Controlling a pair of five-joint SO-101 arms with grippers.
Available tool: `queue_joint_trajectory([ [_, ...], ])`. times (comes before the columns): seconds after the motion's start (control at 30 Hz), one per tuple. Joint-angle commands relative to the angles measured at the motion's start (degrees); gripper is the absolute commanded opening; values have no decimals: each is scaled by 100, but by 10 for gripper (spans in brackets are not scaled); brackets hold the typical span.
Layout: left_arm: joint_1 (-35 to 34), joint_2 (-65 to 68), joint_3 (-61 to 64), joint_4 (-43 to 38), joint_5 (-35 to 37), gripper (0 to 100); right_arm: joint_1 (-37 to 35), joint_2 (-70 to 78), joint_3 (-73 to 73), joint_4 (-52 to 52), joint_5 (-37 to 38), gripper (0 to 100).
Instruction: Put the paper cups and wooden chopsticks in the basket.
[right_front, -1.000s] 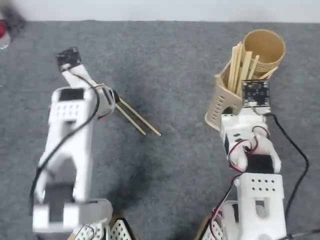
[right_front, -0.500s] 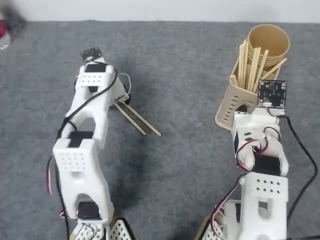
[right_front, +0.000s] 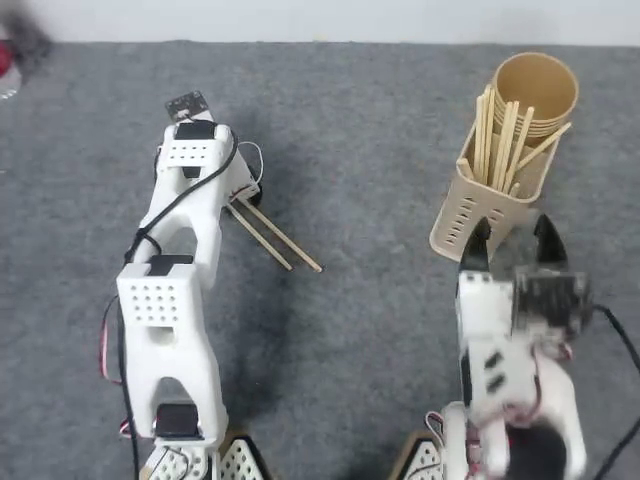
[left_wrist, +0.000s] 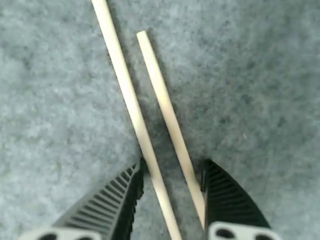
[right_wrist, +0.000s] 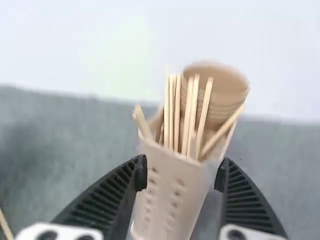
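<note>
- The left gripper (left_wrist: 172, 170) is spread open low over the grey mat (right_front: 380, 150), holding nothing, its two black fingers set on either side of a pair of loose wooden chopsticks (right_front: 275, 235)
- Seen from the left wrist, the two sticks (left_wrist: 162, 100) lie side by side and slightly apart, running out from between the fingers; one of them passes close along the inner face of one finger
- In the overhead view this pair lies on a slant at centre left of the frame, just right of the white left arm (right_front: 185, 200), which hides their upper ends
- The right gripper (right_front: 512, 235) at lower right is also wide open and empty, its tips level with the lower end of the basket (right_front: 465, 215)
- From the right wrist, the beige basket (right_wrist: 170, 200) stands framed between the open fingers; whether they touch it cannot be told
- The basket stands at upper right with a stack of paper cups (right_front: 537, 85) at its upper end
- A bundle of wooden chopsticks (right_front: 500, 135) stands on end just below the cups, inside the basket
</note>
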Motion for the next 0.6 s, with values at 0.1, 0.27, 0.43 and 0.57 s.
queue_joint_trajectory([
  [0.1, 26, 273, -435, 677, 97, 111, 4, 497, -158, -13, 141, 223],
  [0.27, 26, 791, -1086, 1301, -97, 48, 13, 1068, -229, -154, 141, 223],
  [0.43, 26, 1433, -2088, 1996, -519, 11, 13, 1209, -229, -207, 141, 223],
  [0.57, 79, 1785, -2835, 2136, -897, 11, 22, 1218, -211, -233, 141, 223],
])
